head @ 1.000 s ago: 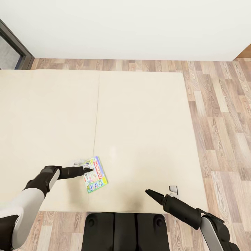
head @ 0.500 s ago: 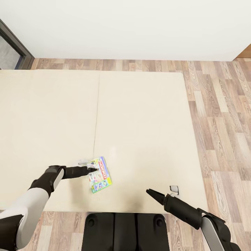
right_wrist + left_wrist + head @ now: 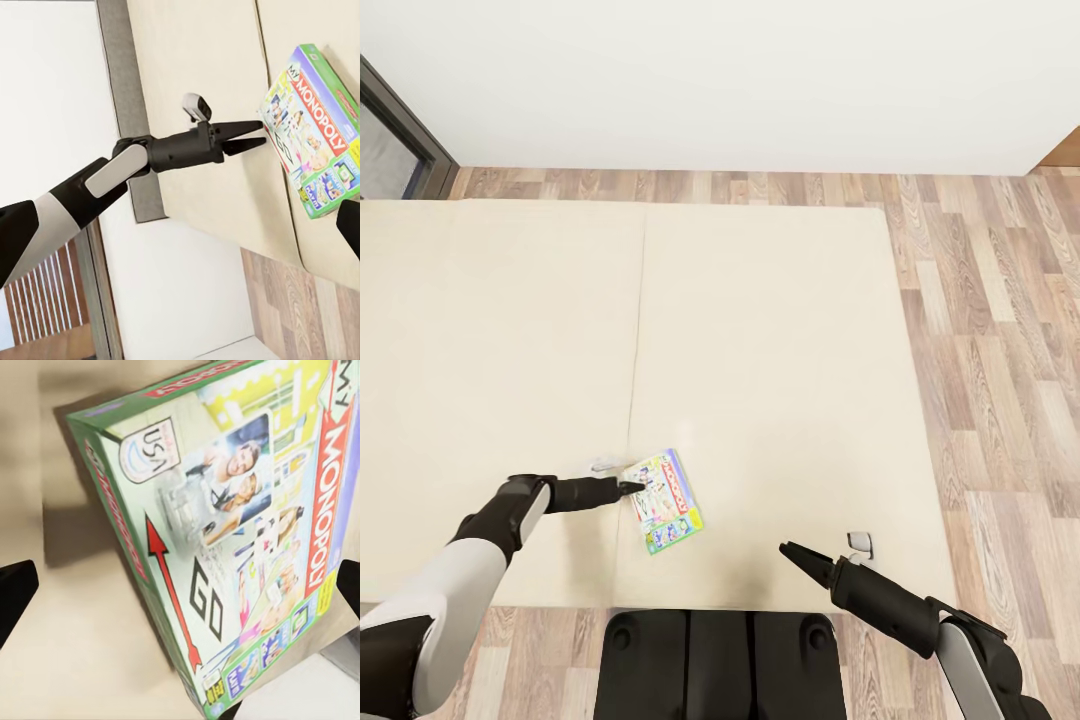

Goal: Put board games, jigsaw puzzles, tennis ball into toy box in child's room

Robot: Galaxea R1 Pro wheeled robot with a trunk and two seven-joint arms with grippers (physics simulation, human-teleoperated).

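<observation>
Lying flat on bed (image 3: pixel 760 330), near front edge: Monopoly box (image 3: pixel 671 499), not yet collected. Touching its side: left tool (image 3: pixel 632 488), parted. Hovering apart: right tool (image 3: pixel 793 553), state undeterminable.

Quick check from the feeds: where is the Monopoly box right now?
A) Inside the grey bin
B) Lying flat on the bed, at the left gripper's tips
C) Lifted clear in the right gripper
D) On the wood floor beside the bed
B: the Monopoly box lies flat on the bed, with the left gripper at its edge.
</observation>
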